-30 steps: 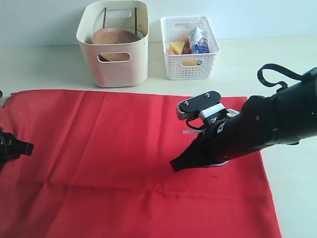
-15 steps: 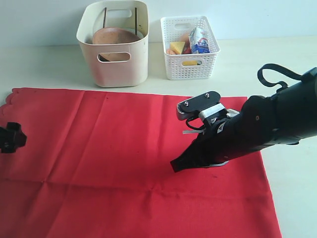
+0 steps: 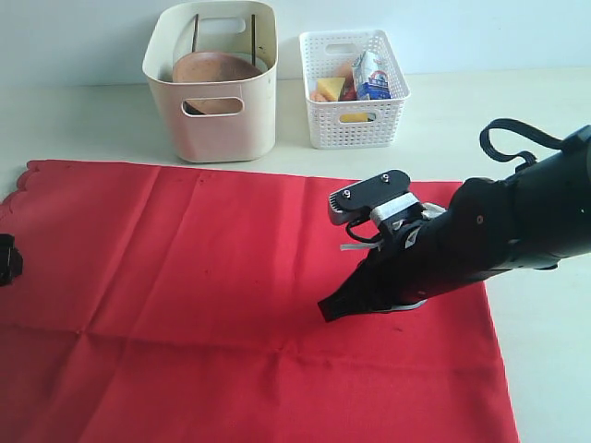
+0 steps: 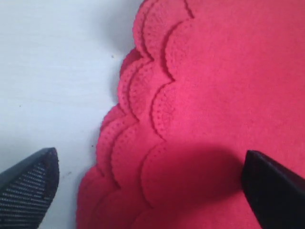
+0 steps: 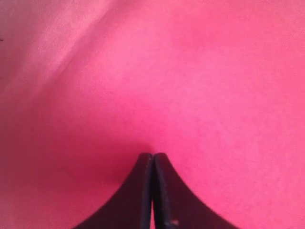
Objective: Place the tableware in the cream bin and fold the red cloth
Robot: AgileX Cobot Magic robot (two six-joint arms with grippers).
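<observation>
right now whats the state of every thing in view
red cloth, spread flat, not yet folded
cream bin, upright, wooden plate and chopsticks inside
white lattice basket, upright, food and a carton inside
left gripper, open over the cloth's scalloped edge
right gripper, shut, tips down on the cloth

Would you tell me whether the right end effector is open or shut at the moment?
Shut: the right end effector shows both fingertips pressed together with no gap between them, over the red cloth.

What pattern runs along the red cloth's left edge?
Scalloped half-circles, doubled in layers, on the red cloth; clearest in the left wrist view.
</observation>
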